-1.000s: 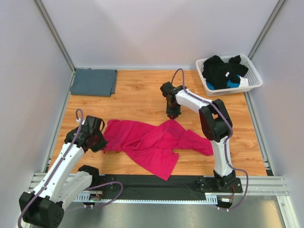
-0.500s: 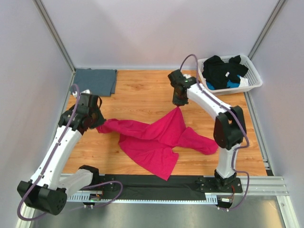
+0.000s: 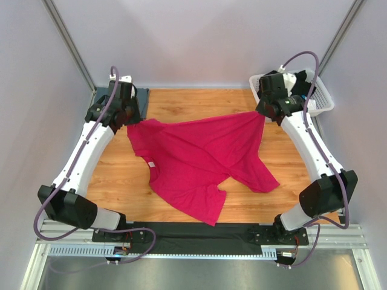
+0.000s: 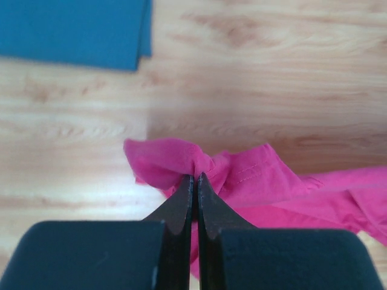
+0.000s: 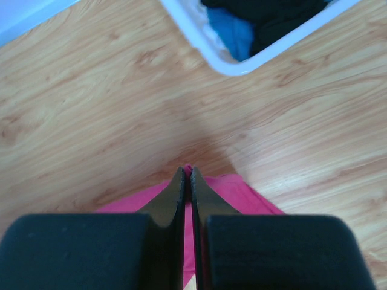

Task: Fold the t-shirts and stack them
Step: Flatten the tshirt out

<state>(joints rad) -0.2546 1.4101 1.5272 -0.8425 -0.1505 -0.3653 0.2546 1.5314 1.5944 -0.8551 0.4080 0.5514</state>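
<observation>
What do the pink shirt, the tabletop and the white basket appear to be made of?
Pink shirt: soft matte knit cloth, judging by its drape, wrinkles and stitched hem.
Tabletop: wood or wood-look laminate, with light grain and a slight sheen.
Basket: probably moulded white plastic, going by its smooth, uniform rim.

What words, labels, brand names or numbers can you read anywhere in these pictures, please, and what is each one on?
No text can be read in any view.
White tag on the pink t-shirt: too small to read.
Folded blue-grey t-shirt: no lettering shows.
Basket: no lettering shows.
</observation>
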